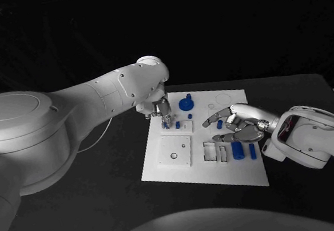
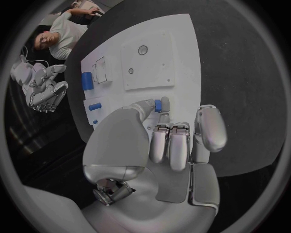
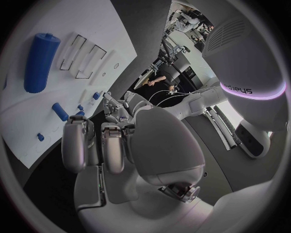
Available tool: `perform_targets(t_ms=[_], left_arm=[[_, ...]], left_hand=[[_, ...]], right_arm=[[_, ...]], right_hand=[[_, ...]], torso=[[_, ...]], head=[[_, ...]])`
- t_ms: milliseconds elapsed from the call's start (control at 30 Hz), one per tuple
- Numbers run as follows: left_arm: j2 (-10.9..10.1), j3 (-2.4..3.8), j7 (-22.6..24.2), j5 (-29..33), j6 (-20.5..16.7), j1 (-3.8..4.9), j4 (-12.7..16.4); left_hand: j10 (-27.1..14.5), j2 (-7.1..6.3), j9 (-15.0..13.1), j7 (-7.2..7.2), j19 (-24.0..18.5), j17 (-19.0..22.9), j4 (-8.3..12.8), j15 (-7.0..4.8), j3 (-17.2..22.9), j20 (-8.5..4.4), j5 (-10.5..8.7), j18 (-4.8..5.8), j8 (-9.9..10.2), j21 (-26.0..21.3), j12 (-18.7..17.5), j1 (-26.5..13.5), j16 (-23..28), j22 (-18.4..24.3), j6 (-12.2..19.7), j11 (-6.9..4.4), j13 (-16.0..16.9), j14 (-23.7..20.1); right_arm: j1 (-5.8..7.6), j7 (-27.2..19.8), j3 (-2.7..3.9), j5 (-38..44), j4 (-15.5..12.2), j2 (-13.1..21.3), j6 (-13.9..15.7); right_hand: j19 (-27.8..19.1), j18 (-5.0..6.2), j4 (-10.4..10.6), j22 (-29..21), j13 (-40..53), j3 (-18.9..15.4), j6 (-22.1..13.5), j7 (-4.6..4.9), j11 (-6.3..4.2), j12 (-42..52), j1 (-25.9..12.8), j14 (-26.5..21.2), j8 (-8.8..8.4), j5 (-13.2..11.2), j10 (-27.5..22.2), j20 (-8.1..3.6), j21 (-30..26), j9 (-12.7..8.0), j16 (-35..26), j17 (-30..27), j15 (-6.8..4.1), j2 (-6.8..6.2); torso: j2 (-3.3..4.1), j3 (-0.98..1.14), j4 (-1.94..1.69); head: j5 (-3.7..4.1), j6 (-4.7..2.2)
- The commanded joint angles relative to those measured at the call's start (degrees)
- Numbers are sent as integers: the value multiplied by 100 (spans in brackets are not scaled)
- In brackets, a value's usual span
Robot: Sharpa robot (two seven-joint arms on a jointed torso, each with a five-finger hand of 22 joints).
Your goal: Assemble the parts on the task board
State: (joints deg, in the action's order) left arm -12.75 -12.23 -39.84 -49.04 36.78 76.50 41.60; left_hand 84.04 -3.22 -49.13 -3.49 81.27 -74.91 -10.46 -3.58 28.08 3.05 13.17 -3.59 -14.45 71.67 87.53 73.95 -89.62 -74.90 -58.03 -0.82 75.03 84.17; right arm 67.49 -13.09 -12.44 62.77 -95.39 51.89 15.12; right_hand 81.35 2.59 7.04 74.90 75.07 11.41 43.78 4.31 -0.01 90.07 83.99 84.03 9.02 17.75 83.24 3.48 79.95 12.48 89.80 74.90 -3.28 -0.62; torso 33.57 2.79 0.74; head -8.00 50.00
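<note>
task board (image 1: 192,170) parts are mid-assembly, i judge: the left hand (image 1: 162,109) pinches a small blue peg (image 2: 158,105) over the white plate's far left area, needing steady lowering into its socket, while the right hand (image 1: 239,126) hovers spread, holding nothing, above the blue cylinder (image 1: 237,150).

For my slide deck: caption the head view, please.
Left robot hand pinches a blue part at the task board; right robot hand hovers open.

Legible marking: "sharpa", dark lettering on white arm housing (image 3: 242,92), just above violet light ring (image 3: 276,94). No other readable text.
</note>
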Motion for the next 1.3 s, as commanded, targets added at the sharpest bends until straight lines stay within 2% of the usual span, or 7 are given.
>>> perform_targets(t_ms=[33, 767, 1300], left_arm=[[36, 10, -631, -132, 127, -4, -17], [141, 21, -622, -276, 186, -17, -100], [244, 13, -678, -561, 377, -66, -192]], left_hand=[[208, 11, 10, 14, -48, -1463, 127, 39, 68, 10, 20, -36, 20, -40, -28, 77, 19, -982, -13, 32, 1164, 541], [167, -4, 73, 1, -80, -1438, 277, 53, 10, 23, -3, -47, 78, -95, -56, 120, 49, -969, -20, 47, 1133, 518], [133, 11, 96, 0, -89, -1441, 322, 58, -3, 28, -17, -49, 93, -108, -81, 128, 46, -966, -47, 49, 1105, 520]], right_arm=[[-9, 10, -2, 51, 3, 0, -102], [-22, 45, -3, 49, -5, 51, -140], [-23, 65, -3, 49, -2, 45, -165]], right_hand=[[-28, 31, 3, 1126, 1493, 22, 26, -5, -26, -7, -22, 597, 10, -12, 676, 18, -17, 9, 20, 1510, 42, -19], [-28, 31, 3, 1126, 1493, 22, 26, -5, -26, -7, -22, 597, 10, -12, 676, 18, -17, 9, 20, 1510, 42, -19], [-28, 31, 3, 1126, 1493, 22, 26, -5, -26, -7, -22, 597, 10, -12, 676, 18, -17, 9, 20, 1510, 42, -19]], torso=[[-8, 0, 2], [-3, 1, 0], [-7, 0, 2]], head=[[-1, 0], [-7, 0], [-25, 0]])
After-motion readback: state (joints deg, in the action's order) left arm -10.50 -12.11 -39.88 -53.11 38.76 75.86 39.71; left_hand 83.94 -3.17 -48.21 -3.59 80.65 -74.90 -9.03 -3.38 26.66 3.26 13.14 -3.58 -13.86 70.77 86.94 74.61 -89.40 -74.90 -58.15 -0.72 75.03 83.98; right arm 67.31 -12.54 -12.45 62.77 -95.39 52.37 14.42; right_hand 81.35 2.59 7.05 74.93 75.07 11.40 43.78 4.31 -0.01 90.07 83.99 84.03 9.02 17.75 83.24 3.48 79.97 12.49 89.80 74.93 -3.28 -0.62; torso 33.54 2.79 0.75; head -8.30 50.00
